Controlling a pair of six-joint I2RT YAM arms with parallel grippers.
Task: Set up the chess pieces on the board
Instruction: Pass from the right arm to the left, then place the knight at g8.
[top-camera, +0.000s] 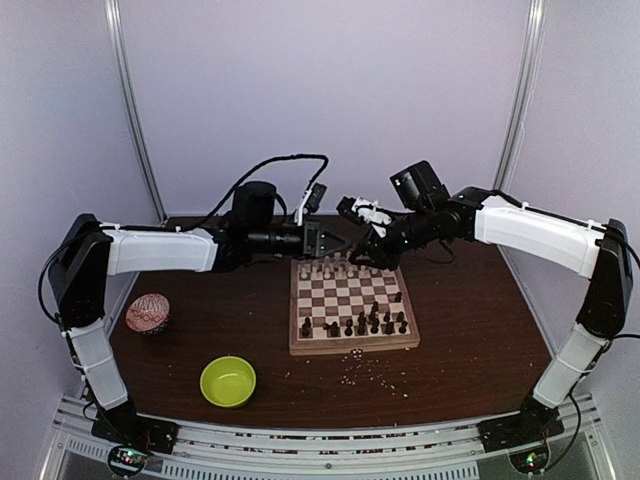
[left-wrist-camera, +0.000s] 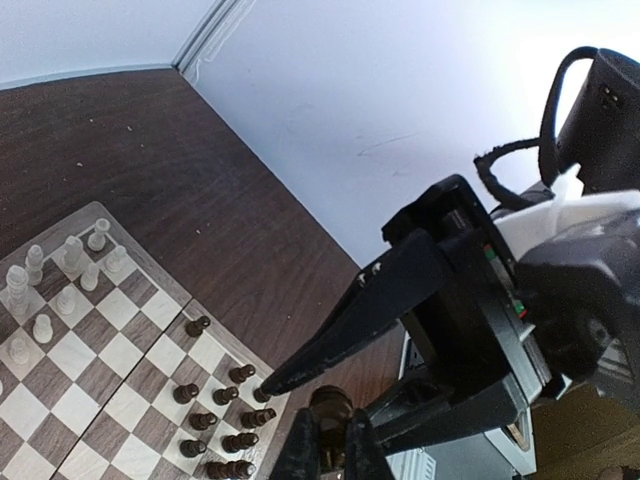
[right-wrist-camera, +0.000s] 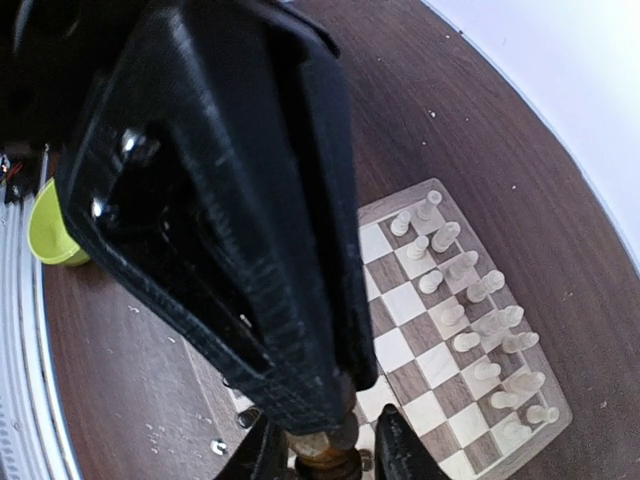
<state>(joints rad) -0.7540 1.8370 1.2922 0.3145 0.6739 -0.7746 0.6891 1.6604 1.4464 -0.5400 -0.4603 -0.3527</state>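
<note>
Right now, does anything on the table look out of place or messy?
Yes: pale crumbs lie scattered on the table just off the near edge of the board, and the dark chess pieces stand in ragged, uneven rows.

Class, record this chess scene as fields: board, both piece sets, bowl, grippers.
board: square wooden chessboard, checked dark-brown and cream
pale set: cream wooden pieces, far end
dark set: dark-brown wooden pieces, near end
bowl: lime-green round bowl, near left of board
grippers: left gripper and right gripper close together above far edge; grip unclear
</note>
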